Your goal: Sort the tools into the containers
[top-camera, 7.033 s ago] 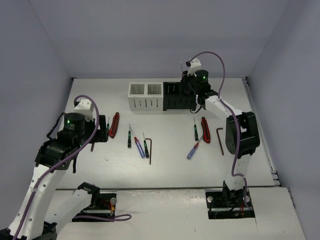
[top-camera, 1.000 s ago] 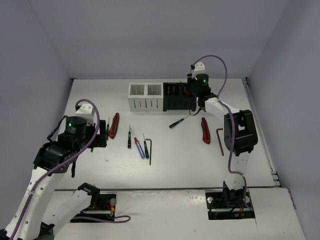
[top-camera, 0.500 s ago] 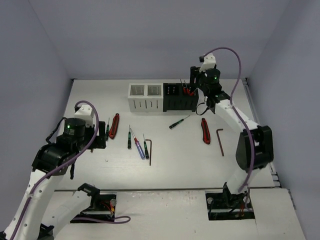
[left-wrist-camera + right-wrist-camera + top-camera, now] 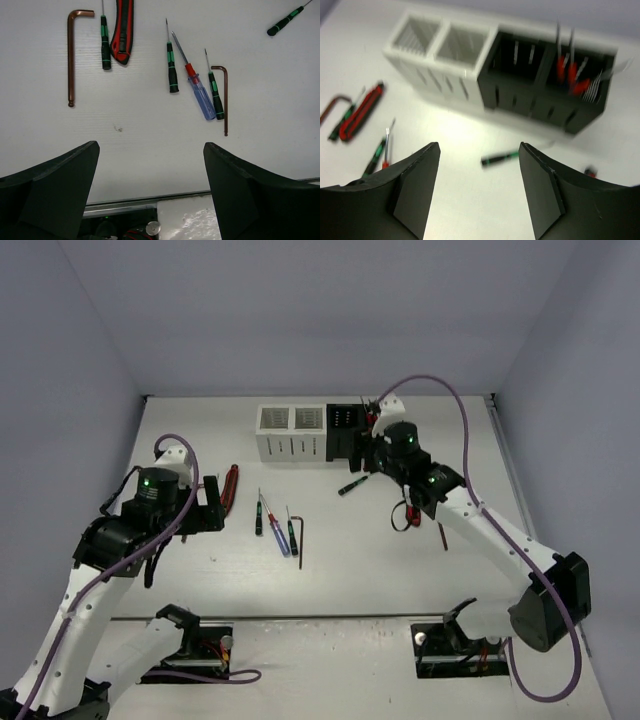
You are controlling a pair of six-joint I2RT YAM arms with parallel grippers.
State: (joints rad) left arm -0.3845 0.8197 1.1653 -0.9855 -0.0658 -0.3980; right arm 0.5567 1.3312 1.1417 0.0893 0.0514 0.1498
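Below the right gripper (image 4: 478, 147) lies a green-handled screwdriver (image 4: 500, 159).

We count 2 containers: 1 white box (image 4: 445, 85) and 1 black box (image 4: 520, 102), each with 2 compartments. On the tabletop (image 4: 150, 150) lie 4 green-handled screwdrivers (image 4: 172, 70), 1 blue-handled screwdriver (image 4: 202, 97), 3 hex keys (image 4: 71, 60) and 2 red pliers (image 4: 123, 30). Inside the black box stand what look like 3 red-handled tools (image 4: 572, 70), too blurred to be sure.
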